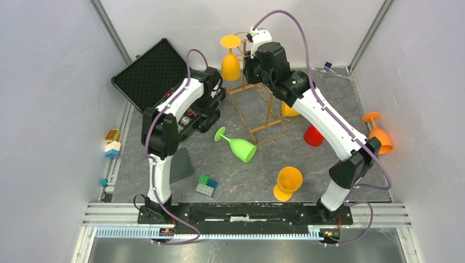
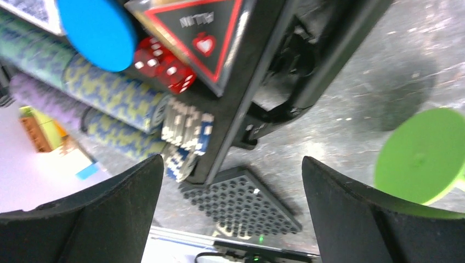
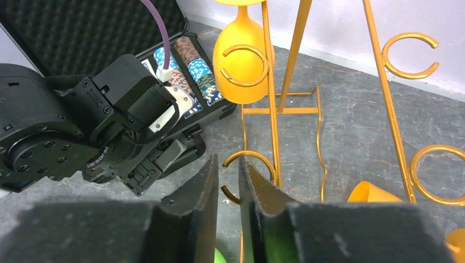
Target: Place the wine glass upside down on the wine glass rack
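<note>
The gold wire wine glass rack (image 1: 268, 118) stands at the back middle of the table; its posts and ring loops fill the right wrist view (image 3: 271, 109). A yellow-orange wine glass (image 1: 231, 60) hangs upside down in an upper left loop (image 3: 241, 60). My right gripper (image 1: 252, 71) is beside the rack top, to the right of that glass. Its jaws (image 3: 228, 161) are almost shut with a narrow gap and hold nothing. My left gripper (image 1: 211, 96) is open and empty (image 2: 233, 164) over the poker chip case (image 2: 181, 71).
A green glass (image 1: 238, 145) lies on its side in front of the rack; its foot shows in the left wrist view (image 2: 422, 156). A yellow glass (image 1: 288, 182), a red cup (image 1: 313, 135) and an orange glass (image 1: 378, 131) are to the right. The black case (image 1: 153, 71) is open at the left.
</note>
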Robot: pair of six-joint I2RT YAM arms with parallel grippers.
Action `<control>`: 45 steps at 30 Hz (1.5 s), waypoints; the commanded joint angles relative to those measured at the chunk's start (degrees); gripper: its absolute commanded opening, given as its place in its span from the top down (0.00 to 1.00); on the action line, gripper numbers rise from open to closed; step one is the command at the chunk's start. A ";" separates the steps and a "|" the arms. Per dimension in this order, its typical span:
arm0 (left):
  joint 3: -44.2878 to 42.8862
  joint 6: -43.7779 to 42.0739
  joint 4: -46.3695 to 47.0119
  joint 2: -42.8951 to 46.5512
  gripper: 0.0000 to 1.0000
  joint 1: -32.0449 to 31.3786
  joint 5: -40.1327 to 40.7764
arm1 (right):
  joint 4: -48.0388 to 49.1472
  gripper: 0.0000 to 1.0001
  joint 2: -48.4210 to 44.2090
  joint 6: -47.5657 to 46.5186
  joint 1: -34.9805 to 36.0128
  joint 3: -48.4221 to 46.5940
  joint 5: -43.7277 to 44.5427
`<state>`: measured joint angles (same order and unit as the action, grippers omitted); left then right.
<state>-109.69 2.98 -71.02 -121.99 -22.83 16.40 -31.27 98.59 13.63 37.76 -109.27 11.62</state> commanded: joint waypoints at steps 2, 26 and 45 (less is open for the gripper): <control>1.66 -4.13 -1.36 6.73 0.00 1.14 9.40 | -3.73 0.61 -0.77 -0.48 0.12 1.92 -3.21; 11.31 18.11 22.38 30.20 0.00 4.86 -30.89 | -6.23 0.04 -3.08 -2.75 -1.29 -2.76 -10.61; 13.13 63.46 64.06 24.90 0.18 2.19 -49.82 | -5.92 0.05 -6.97 -0.90 -6.65 -5.60 -16.30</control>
<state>-91.07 60.07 -12.60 -94.39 -18.22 -31.73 -37.56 95.07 11.77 32.56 -111.55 -3.25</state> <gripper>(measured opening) 0.821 0.958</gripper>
